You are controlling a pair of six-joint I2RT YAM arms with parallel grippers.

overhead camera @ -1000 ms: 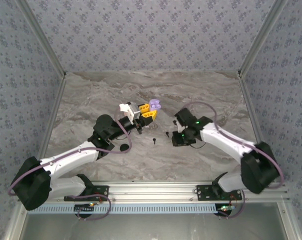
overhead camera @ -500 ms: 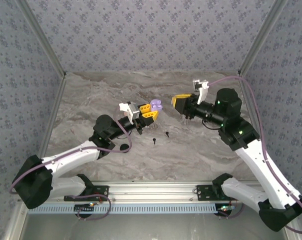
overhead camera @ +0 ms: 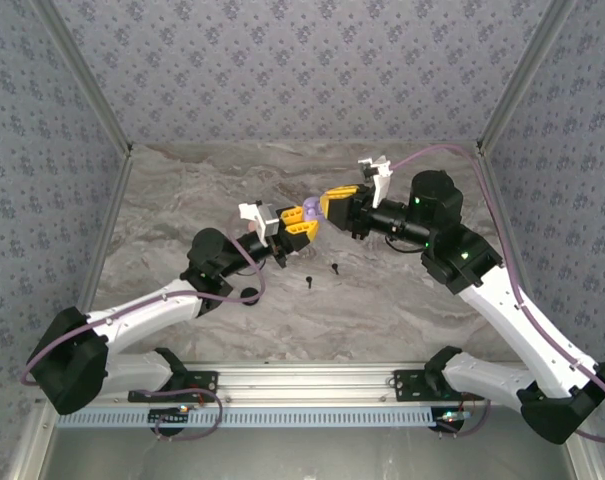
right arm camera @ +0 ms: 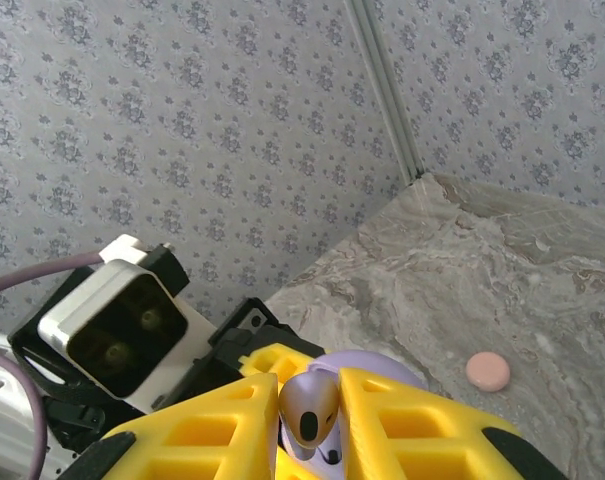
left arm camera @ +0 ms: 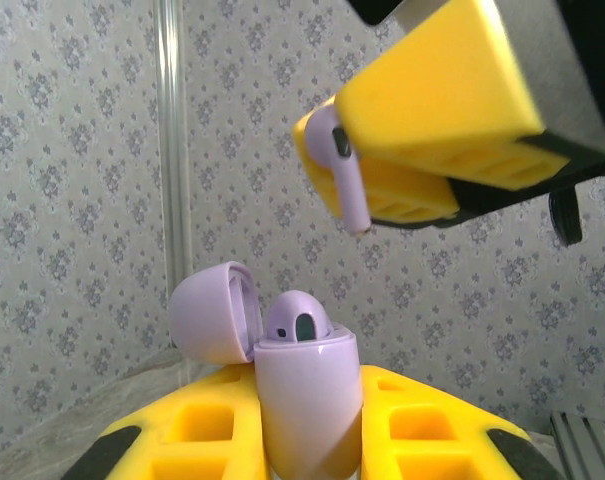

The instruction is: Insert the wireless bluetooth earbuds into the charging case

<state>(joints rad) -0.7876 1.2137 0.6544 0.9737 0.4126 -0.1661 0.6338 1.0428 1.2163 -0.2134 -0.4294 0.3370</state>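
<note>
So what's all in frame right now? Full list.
charging case: 1, lavender, lid open, clamped in left gripper, raised off table
seated earbud: 1, lavender, in the charging case
held earbud: 1, lavender, pinched in right gripper, close to the case's open top, not in it
black earbuds: 2, black, loose on the table
disc: 1, pale pink, on the table
table: 1, grey marble
left gripper: 1, yellow fingers, shut on the charging case
right gripper: 1, yellow fingers, shut on the held earbud

Marble tbl: 2 black earbuds near center, 1 pink disc.
</note>
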